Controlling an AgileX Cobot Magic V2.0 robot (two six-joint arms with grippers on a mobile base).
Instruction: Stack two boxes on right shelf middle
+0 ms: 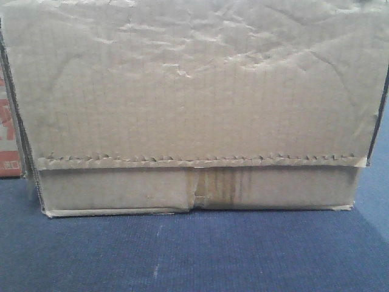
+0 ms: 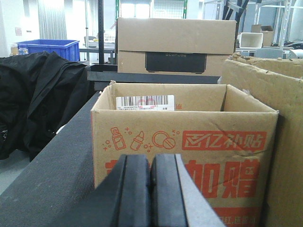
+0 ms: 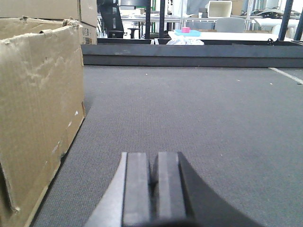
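A wide plain tan cardboard box (image 1: 194, 103) with a wrinkled face and a saw-edged tape strip fills the front view, standing on a blue-grey carpeted surface (image 1: 194, 255). The left wrist view shows this tan box's torn edge (image 2: 284, 118) at far right, and the right wrist view shows its side (image 3: 33, 109) at left. My left gripper (image 2: 151, 158) is shut and empty, low over the surface, facing an open-topped box. My right gripper (image 3: 154, 156) is shut and empty over bare grey carpet, right of the tan box. The shelf is in view at the far side.
An open-topped box with red print (image 2: 184, 142) stands just ahead of my left gripper, beside the tan box. Behind it sits a closed box with a black label (image 2: 176, 45). Black cloth (image 2: 38, 99) and a blue bin (image 2: 49, 47) lie left. A dark raised ledge (image 3: 189, 54) bounds the far side.
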